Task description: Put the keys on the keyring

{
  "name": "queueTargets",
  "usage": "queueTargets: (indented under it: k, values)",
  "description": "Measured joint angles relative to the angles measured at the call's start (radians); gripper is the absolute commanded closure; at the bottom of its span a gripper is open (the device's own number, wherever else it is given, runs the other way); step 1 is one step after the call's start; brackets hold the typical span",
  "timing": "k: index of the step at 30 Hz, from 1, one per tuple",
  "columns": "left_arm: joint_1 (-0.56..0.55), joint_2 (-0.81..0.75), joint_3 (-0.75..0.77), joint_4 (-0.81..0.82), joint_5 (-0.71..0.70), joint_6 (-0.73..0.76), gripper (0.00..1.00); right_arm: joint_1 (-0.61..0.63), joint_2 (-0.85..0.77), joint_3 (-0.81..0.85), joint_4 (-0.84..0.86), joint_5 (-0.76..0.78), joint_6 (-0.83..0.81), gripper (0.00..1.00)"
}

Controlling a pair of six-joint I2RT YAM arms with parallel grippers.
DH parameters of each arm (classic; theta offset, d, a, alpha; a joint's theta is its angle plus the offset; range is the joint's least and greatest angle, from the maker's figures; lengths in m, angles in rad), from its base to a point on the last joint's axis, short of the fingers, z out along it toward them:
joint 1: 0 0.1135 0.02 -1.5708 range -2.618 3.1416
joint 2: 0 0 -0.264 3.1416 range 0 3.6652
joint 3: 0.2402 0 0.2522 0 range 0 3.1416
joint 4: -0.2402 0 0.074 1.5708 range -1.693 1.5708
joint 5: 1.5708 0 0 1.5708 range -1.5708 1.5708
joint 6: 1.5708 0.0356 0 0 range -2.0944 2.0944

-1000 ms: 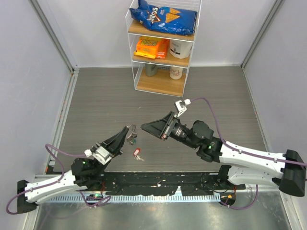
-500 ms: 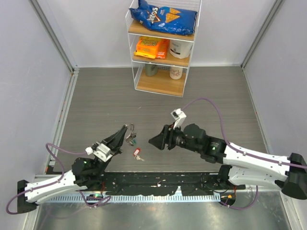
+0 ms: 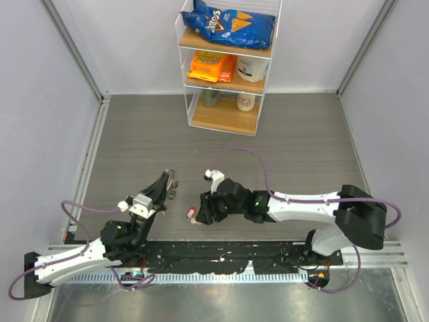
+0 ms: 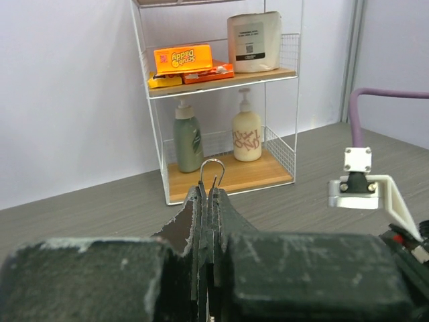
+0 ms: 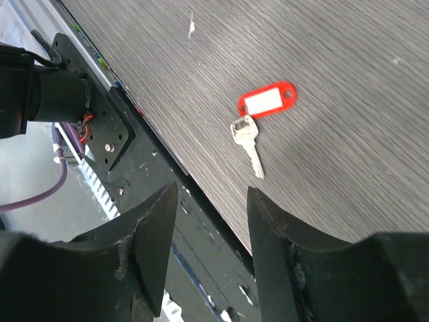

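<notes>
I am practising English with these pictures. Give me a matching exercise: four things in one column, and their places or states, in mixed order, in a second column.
Things
1. thin silver wire keyring
2. small silver key with red plastic tag
3. blue chip bag
4. black right gripper

Places or states
A. on the top shelf of the white wire rack
B. open, close to the red-tagged key
C. pinched in the shut left gripper
D. lying flat on the grey wood-grain table

Pairs: 1-C, 2-D, 3-A, 4-B
</notes>
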Motion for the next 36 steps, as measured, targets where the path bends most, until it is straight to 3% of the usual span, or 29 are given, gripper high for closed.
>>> queueTargets:
  k: [16, 36]
  values:
    - [0.000, -0.025, 0.000, 0.000, -0.033, 0.000, 1.00, 0.017, 0.272, 0.219, 0.030, 0.016, -0.051, 0.59]
    - [0.000, -0.027, 0.000, 0.000, -0.039, 0.000, 1.00, 0.009, 0.410, 0.279, -0.023, 0.019, -0.061, 0.64]
